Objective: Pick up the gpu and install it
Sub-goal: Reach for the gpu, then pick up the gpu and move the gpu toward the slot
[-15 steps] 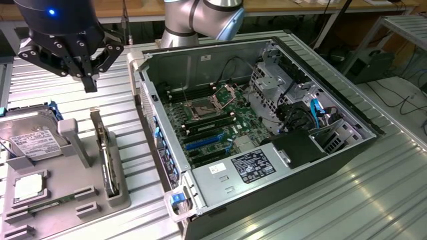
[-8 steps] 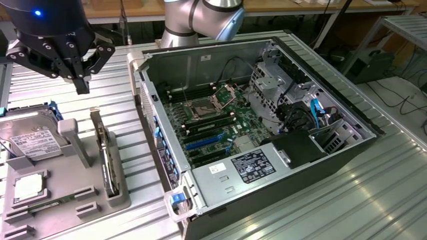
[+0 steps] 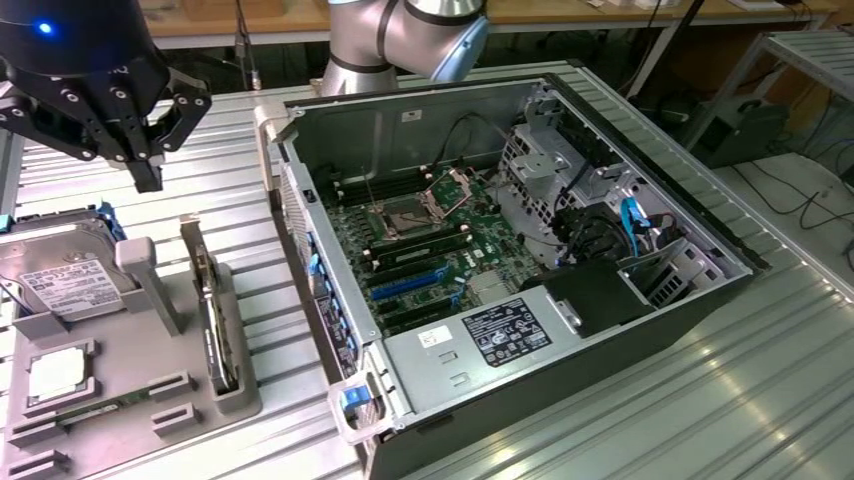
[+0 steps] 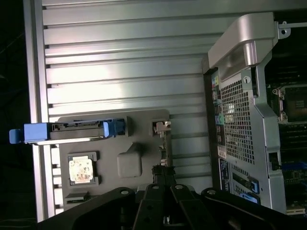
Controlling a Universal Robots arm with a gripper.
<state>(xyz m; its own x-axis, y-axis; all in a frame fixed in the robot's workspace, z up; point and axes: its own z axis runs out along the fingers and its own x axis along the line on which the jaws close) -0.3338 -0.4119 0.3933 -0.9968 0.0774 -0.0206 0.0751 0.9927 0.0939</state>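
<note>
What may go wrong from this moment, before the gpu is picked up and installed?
1. The pincer hangs shut above the grey holder; lowered so, it would likely push the gpu instead of gripping it.
2. The gpu stands on its thin edge in a narrow slot, so a slanted pull may jam it.
3. The blue slots lie close to the case wall; the card may strike it.

The black gripper with a blue light (image 3: 144,165) is hanging over the far corner of the ribbed metal table (image 3: 747,400), at the exterior view's left, its fingers pointing down and pressing together. The silver-grey jointed arm (image 3: 400,40) is bending behind.
</note>
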